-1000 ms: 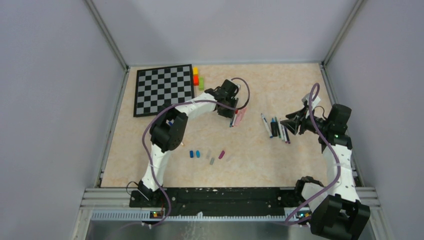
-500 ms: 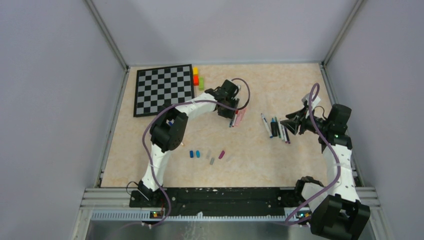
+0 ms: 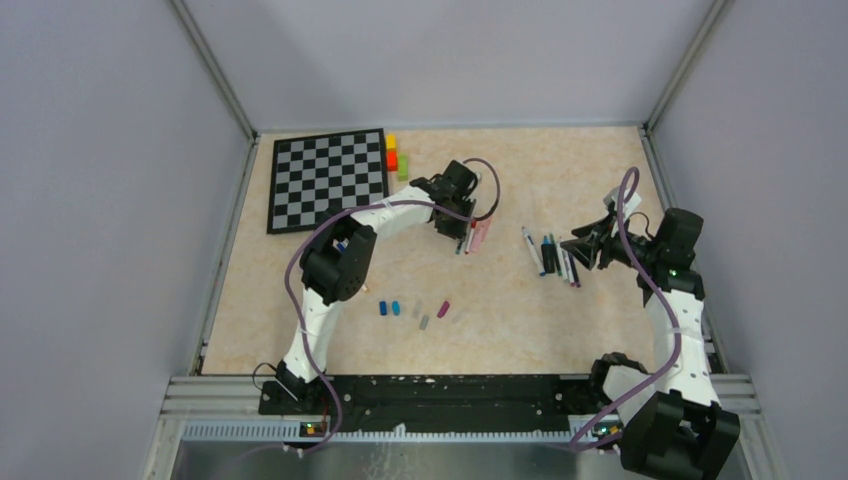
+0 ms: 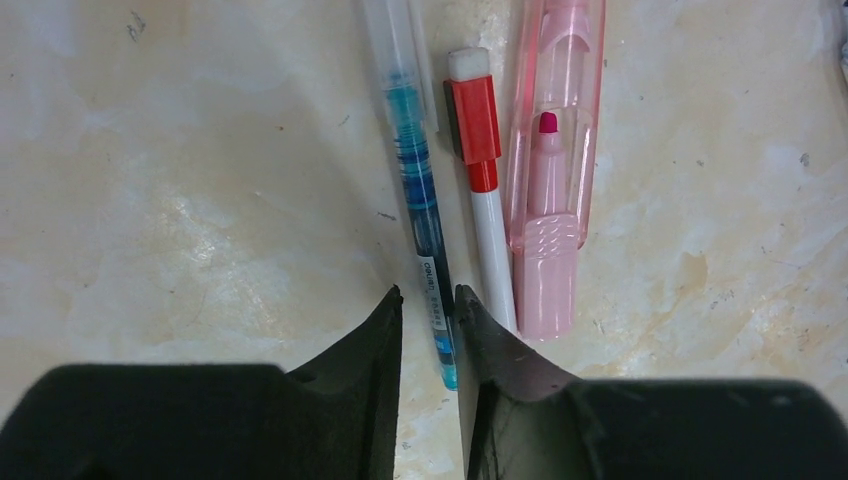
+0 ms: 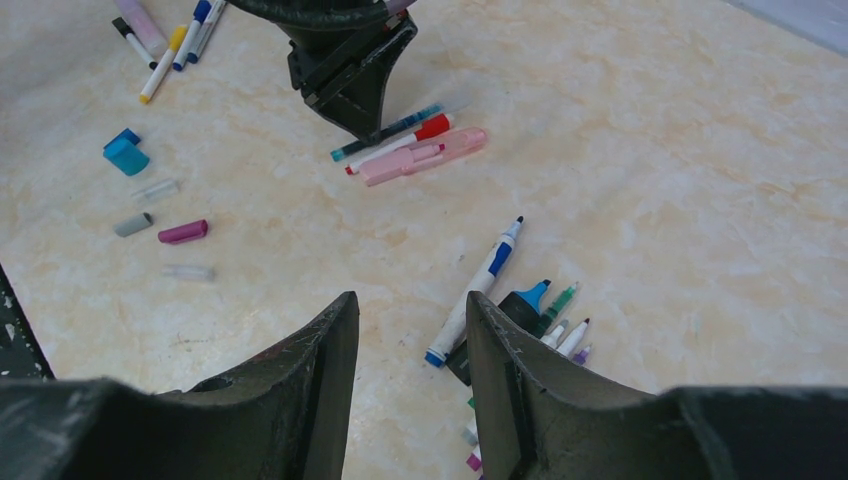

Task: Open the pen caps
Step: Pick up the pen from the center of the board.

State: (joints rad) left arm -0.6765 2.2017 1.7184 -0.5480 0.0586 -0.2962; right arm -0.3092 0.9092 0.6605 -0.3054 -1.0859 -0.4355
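A: Loose pen caps point(image 5: 183, 232), near row?
B: Six: two blue, one grey, one magenta, two clear.
A: State of right gripper point(image 5: 410, 300)?
B: Jaws parted, empty, just beside the pen cluster point(image 3: 550, 255).
A: And left gripper point(image 4: 428, 292), farther?
B: Astride the blue pen point(image 4: 410, 150), next to one red-capped marker point(image 4: 480, 130) and one pink highlighter point(image 4: 550, 230). All three capped. Cannot tell whether it grips.

Bench point(image 4: 200, 200): beige marbled stone-look top, smooth, soft sheen, few dark specks. Highlighter point(image 4: 550, 250): translucent pink plastic, glossy, ribbed grip. Blue pen point(image 4: 415, 180): clear glossy plastic barrel. Red-capped marker point(image 4: 490, 240): opaque white plastic, satin. Left tool point(image 4: 428, 296), right tool point(image 5: 408, 298): matt black plastic, edges scuffed pale. Magenta pen cap point(image 5: 183, 232): opaque plastic, slight shine. Chessboard point(image 3: 328, 180): matt.
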